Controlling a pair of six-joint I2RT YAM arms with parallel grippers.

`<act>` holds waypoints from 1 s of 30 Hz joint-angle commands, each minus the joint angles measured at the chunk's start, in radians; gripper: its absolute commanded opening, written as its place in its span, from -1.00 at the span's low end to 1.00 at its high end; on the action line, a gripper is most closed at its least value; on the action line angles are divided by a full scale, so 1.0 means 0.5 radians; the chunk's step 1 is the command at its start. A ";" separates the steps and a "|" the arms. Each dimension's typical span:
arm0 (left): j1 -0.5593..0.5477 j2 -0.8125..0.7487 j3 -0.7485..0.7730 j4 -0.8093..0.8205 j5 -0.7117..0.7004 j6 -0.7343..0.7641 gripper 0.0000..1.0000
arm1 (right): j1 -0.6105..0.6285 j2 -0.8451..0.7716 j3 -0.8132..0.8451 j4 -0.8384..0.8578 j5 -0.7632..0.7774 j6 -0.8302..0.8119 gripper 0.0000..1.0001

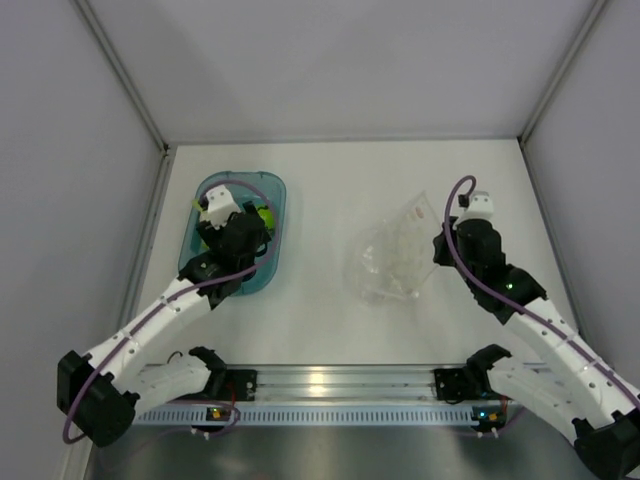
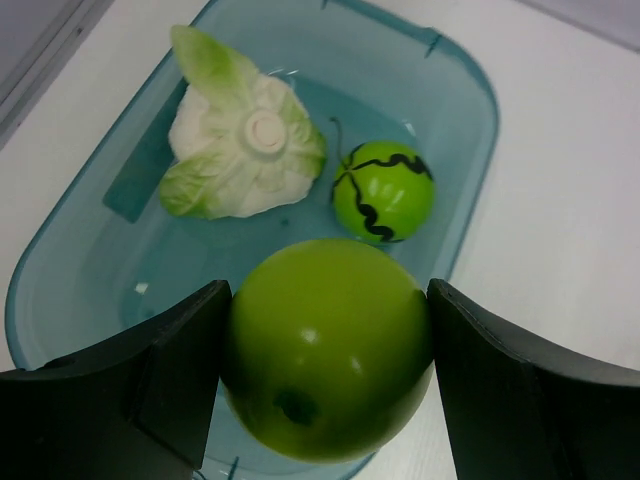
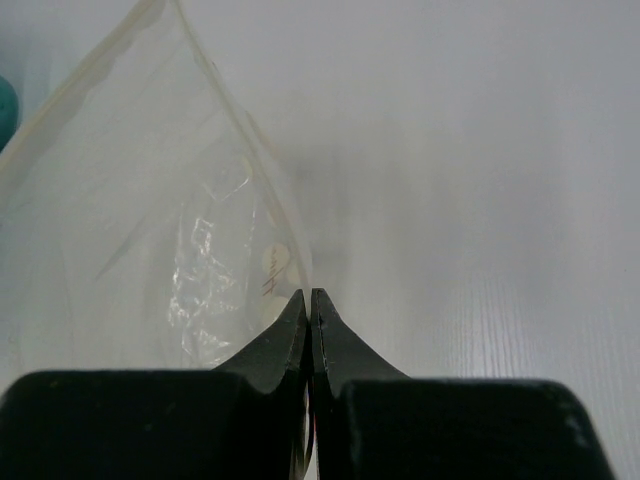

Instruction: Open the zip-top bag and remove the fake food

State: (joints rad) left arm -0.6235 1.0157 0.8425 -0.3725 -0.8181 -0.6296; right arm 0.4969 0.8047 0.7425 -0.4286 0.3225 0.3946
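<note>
My left gripper (image 2: 330, 292) is shut on the plain lime-green ball (image 2: 325, 350), holding it just above the near end of the teal tub (image 2: 462, 95). Inside the tub lie the white-and-pale-green leafy lump (image 2: 245, 135) and the dark-striped green ball (image 2: 383, 190). The top view shows this gripper (image 1: 250, 228) over the tub (image 1: 203, 192). The clear zip-top bag (image 1: 392, 252) lies crumpled right of centre, with one edge lifted toward my right gripper (image 1: 443, 247). In the right wrist view the bag (image 3: 150, 200) runs into the shut jaws of that gripper (image 3: 311, 296), pinched at its edge.
White walls close in the table on the left, right and back. A metal rail (image 1: 330, 385) with both arm bases runs along the near edge. The tub stands close to the left wall.
</note>
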 commanded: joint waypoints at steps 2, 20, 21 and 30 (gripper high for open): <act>0.240 0.116 -0.092 -0.034 0.105 -0.106 -1.00 | 0.003 -0.036 0.165 -0.042 0.079 -0.050 -1.00; 0.489 0.534 -0.157 0.144 0.219 -0.149 0.84 | -0.015 0.222 0.631 -0.290 0.569 -0.280 -1.00; 0.489 0.506 -0.154 0.144 0.225 -0.140 0.96 | -0.027 0.259 0.668 -0.308 0.628 -0.298 -1.00; 0.489 0.224 -0.077 0.024 0.488 -0.066 0.96 | -0.153 0.762 1.040 -0.269 1.196 -0.626 -1.00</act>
State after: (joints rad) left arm -0.3847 1.1839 0.7643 -0.3553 -0.6376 -0.6773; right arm 0.4458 1.1179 1.1782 -0.5648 0.8005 0.1638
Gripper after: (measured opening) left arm 0.982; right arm 0.005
